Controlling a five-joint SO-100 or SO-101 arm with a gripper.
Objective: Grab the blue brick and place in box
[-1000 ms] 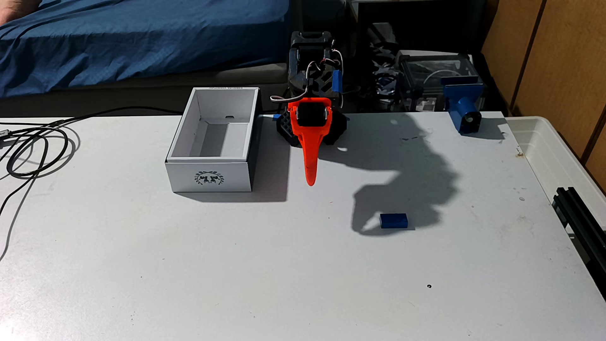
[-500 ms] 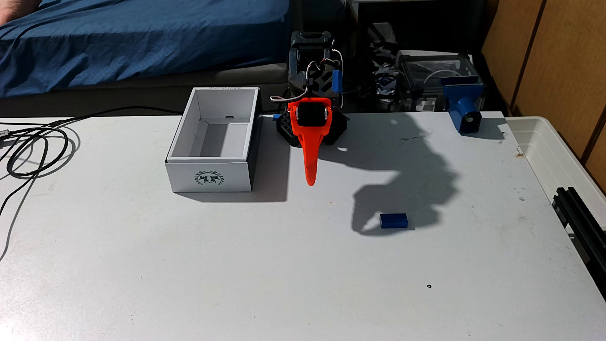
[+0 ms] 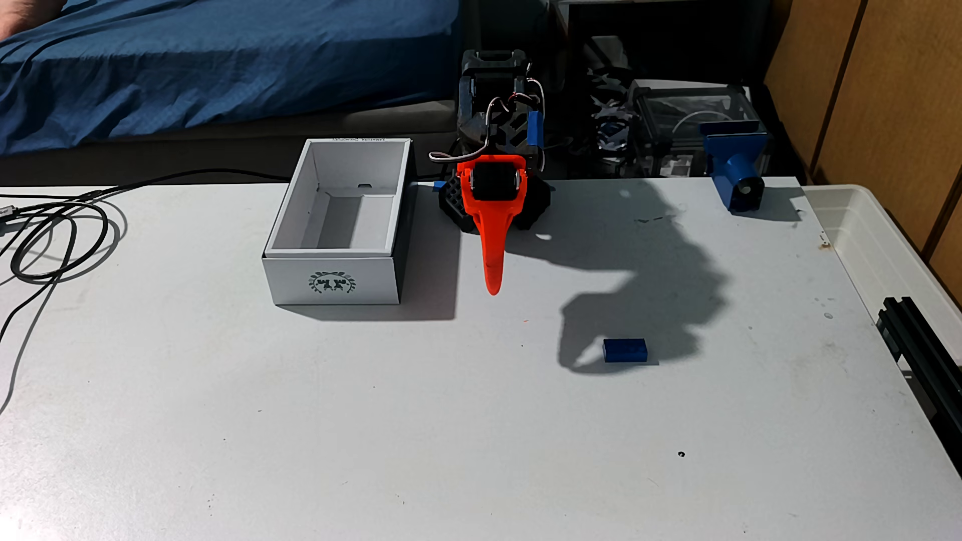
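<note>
A small blue brick (image 3: 625,350) lies flat on the white table (image 3: 468,442), its long side running nine-to-three across the fixed view, half inside the arm's shadow. It sits at about four o'clock from the orange gripper (image 3: 492,288), well apart from it, with bare tabletop between. The gripper points down toward six o'clock, tip hanging above the table; its fingers read as one closed orange blade from here and it holds nothing. The white box (image 3: 331,281) stands just beside the gripper at about nine o'clock, open-topped, emblem side facing the room, and looks empty inside. The likely next move is a swing out toward the brick, then a carry back across to the box. A translucent tub (image 3: 885,244) at the table's three o'clock edge plays no part.
</note>
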